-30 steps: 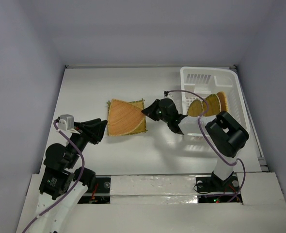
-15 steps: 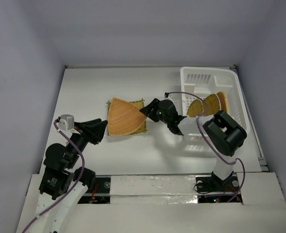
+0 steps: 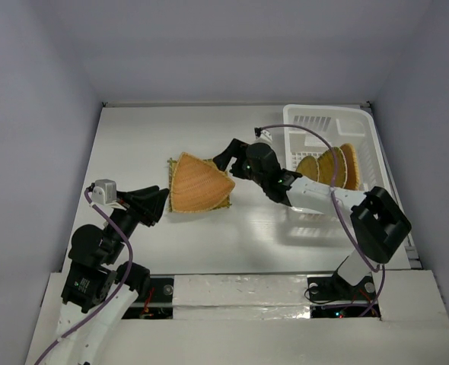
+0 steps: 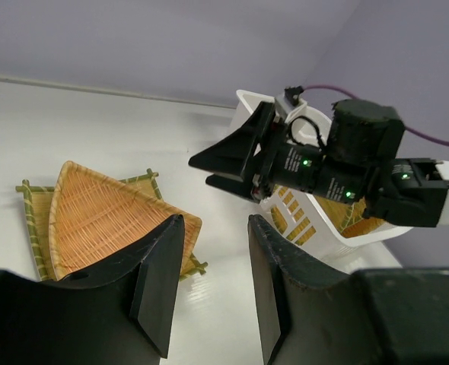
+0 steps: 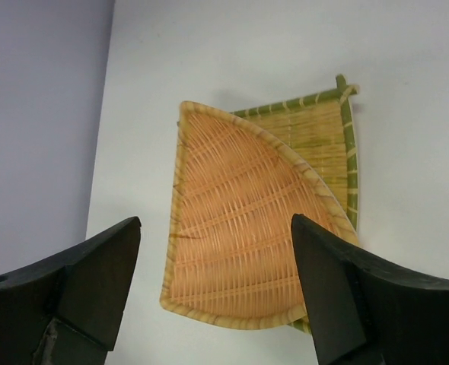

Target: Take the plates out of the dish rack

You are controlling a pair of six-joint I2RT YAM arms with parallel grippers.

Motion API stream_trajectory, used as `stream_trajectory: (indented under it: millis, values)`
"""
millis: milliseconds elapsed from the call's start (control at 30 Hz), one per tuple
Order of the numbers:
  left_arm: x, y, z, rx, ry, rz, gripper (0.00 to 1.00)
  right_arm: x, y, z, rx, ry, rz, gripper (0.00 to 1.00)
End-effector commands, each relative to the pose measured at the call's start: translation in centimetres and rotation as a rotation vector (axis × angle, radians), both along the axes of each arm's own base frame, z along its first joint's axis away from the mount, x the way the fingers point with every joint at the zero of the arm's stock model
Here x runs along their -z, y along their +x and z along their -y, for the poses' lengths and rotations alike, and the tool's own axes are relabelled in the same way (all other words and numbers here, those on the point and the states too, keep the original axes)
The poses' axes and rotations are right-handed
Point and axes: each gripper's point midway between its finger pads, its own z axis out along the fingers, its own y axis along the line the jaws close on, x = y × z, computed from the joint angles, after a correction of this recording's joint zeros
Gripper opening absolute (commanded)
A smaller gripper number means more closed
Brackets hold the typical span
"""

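The right end effector (image 3: pixel 224 156) hangs above the right-hand corner of the rounded-triangle plate (image 3: pixel 198 185), its two dark fingers spread wide with nothing between them. The left end effector (image 3: pixel 157 204) sits near the plate's left edge, apart from it, also parted and empty. The triangle plate lies on the white desk (image 3: pixel 133 137), stacked on a square plate (image 3: pixel 222 202) whose green-edged corners stick out from under it. Off to the right, the white dish rack (image 3: pixel 323 111) has slotted walls, and the remaining plates (image 3: pixel 331 165) stand on edge inside it, leaning against each other. The right arm stretches across the space between the rack and the stack, with a purple cable (image 3: pixel 300 131) looping over the rack's rim. The right wrist view looks straight down between its fingers (image 5: pixel 95 281) and shows the triangle plate's (image 5: pixel 243 243) tan-orange weave and pale wrapped rim, plus the square plate's (image 5: pixel 323 137) straight slats and knotted corner, detail that is lost from overhead. The left wrist view shows the right end effector (image 4: pixel 228 161) from the side, raised clear of the desk, and the rack's (image 4: pixel 300 228) openwork wall behind it.
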Motion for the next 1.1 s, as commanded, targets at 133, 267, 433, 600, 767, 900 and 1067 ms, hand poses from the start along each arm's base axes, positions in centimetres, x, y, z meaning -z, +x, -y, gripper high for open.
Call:
stream_trajectory:
  millis: [133,267,433,600,767,900,1067]
  values:
    - [-1.2,-0.2,0.0,0.007,-0.022,0.042,0.36,-4.5,-0.4,2.3,0.030,-0.132,0.100,0.72]
    - [-1.3,-0.3,0.1,0.010,-0.022,0.044,0.36,-9.0,-2.4,7.1,0.117,-0.198,0.190,0.00]
    - [-1.6,-0.6,0.1,0.018,-0.027,0.062,0.36,-12.5,-7.0,20.2,0.424,-0.440,0.201,0.00]
    - [-2.0,-1.1,0.0,0.025,-0.031,0.084,0.37,-14.9,-12.2,32.7,0.743,-0.565,0.140,0.00]
    - [-2.0,-1.2,0.0,0.025,-0.032,0.087,0.37,-15.3,-12.6,37.9,0.809,-0.708,0.100,0.57]
    - [-2.1,-1.4,0.1,0.038,-0.030,0.091,0.37,-15.3,-10.0,38.4,0.677,-0.708,0.113,0.61]
    - [-2.3,-1.6,0.1,0.042,-0.031,0.100,0.37,-14.1,-8.2,38.8,0.612,-0.722,0.047,0.61]
